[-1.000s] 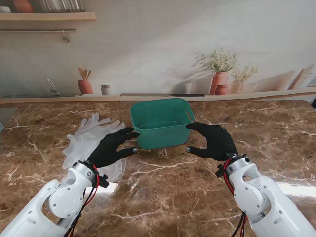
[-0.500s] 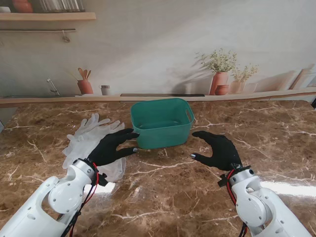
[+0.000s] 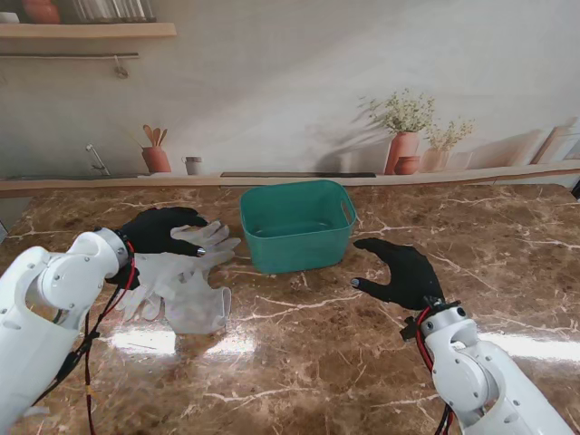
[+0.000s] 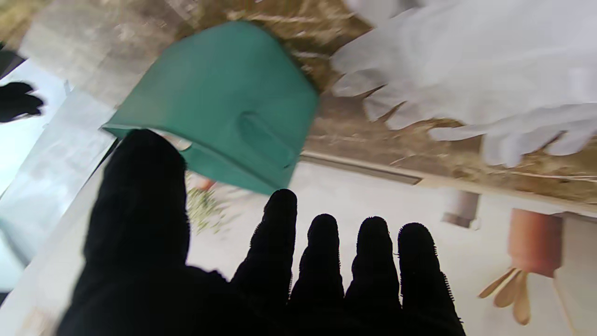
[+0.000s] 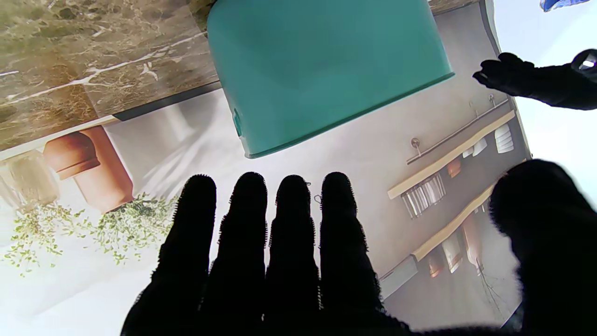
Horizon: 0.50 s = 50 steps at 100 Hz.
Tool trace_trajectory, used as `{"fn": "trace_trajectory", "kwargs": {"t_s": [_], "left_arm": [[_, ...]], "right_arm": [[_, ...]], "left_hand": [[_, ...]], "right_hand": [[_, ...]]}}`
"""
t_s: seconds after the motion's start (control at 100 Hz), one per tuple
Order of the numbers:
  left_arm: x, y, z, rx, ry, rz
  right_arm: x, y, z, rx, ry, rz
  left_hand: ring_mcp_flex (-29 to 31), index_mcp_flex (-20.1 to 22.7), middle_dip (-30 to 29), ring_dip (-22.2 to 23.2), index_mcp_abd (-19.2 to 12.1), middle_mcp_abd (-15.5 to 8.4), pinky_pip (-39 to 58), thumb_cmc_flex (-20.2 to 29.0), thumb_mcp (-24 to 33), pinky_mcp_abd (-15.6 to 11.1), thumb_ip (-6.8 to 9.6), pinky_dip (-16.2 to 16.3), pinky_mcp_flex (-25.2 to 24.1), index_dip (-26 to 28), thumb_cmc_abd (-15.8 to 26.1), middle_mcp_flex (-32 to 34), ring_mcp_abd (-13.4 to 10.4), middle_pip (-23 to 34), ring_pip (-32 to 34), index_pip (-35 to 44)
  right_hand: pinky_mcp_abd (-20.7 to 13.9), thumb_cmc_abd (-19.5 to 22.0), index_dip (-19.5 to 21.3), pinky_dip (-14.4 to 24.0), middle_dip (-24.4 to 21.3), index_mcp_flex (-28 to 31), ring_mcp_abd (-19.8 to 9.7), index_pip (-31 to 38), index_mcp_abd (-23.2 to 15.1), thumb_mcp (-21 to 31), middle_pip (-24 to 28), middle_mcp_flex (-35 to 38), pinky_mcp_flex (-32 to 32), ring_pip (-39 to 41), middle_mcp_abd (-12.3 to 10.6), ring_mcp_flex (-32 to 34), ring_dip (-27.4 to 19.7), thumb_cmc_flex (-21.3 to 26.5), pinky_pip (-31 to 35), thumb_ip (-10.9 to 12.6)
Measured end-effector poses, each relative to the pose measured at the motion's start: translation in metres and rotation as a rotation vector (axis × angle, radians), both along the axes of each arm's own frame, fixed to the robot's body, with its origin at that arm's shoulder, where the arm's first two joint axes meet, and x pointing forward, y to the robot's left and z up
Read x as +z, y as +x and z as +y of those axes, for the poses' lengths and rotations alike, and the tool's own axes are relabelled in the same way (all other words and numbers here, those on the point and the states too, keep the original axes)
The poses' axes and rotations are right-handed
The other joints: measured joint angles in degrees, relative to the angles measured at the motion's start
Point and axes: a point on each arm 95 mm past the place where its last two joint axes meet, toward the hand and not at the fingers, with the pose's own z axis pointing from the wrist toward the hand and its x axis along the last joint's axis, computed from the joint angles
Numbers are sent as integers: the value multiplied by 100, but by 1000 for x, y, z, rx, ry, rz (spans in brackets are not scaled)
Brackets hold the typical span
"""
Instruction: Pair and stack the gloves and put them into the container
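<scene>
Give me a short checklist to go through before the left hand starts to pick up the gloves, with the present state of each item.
1. Left hand holds nothing: ok, its fingers are spread in its wrist view.
2. Left hand is over the white gloves: ok, it sits at their far edge.
3. Gloves are paired and stacked: not ok, they lie in a loose overlapping heap.
4. How many gloves there are: cannot tell, the layers hide each other.
5. Green container is upright and empty: ok, nothing shows inside.
6. Right hand is out of the way: ok, it is open, to the right of the container and apart from it.
</scene>
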Motion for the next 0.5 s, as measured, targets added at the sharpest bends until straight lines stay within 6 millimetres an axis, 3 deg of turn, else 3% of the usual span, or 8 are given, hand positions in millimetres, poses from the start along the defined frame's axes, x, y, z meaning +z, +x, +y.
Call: {"fn": "trace_trajectory", "kwargs": {"t_s": [0.05, 0.12, 0.28, 0.39, 0.5], "left_arm": [[1, 7, 8, 8, 42, 22], [0, 16, 18, 20, 85, 44], [-9, 29, 30, 17, 172, 144], [-17, 32, 35, 18, 190, 177], [-27, 29, 36, -4, 193, 240]], "right_arm": [[-1, 1, 0, -1, -1, 2], [-2, 2, 1, -3, 0, 7], [-4, 5, 4, 0, 5, 16], [-4, 6, 6, 5, 5, 20], [-5, 6, 6, 6, 6, 27]], "left_hand": [[0, -25, 22, 0, 0, 0, -61, -332, 1106, -1, 26, -12, 0, -1, -457, 0, 0, 59, 0, 0], [-16, -86, 33, 0, 4, 0, -208, -680, 2080, -6, -3, -93, 0, -1, -901, 0, -1, 61, 0, 0], [-143, -338, 33, 0, 6, 0, -626, -680, 2739, -17, -216, -176, 0, -73, -1329, -5, -10, 65, 5, -76], [-341, -380, 34, 0, -740, -25, -1240, -669, 3422, -72, -246, -177, -1, -55, -1504, -223, -98, 75, -2, 23], [-580, -374, 36, 0, -948, -62, -2041, -609, 3660, -91, -321, -177, -70, 29, -1511, -431, -164, 82, -91, 249]], "right_hand": [[1, 0, 0, 0, 0, 0, 0, 1, -1, -1, 0, 0, 0, 0, 0, 0, 0, 17, 1, 0], [1, 0, 0, 0, 0, 0, 0, 2, -1, -1, 0, 0, 0, 0, 0, 0, 0, 19, 1, 0], [2, 0, -1, 0, 0, 1, 0, 5, -6, -43, 0, 0, 0, 2, 0, 0, 0, 87, 4, 0], [3, 0, -1, 0, 0, 3, 0, 15, -11, -44, 0, 2, 0, 3, 0, 0, -1, 87, 32, 0], [4, 0, -1, 0, 0, 5, 0, 69, -70, -45, 0, 12, 0, 4, 0, 0, -1, 89, 48, 0]]}}
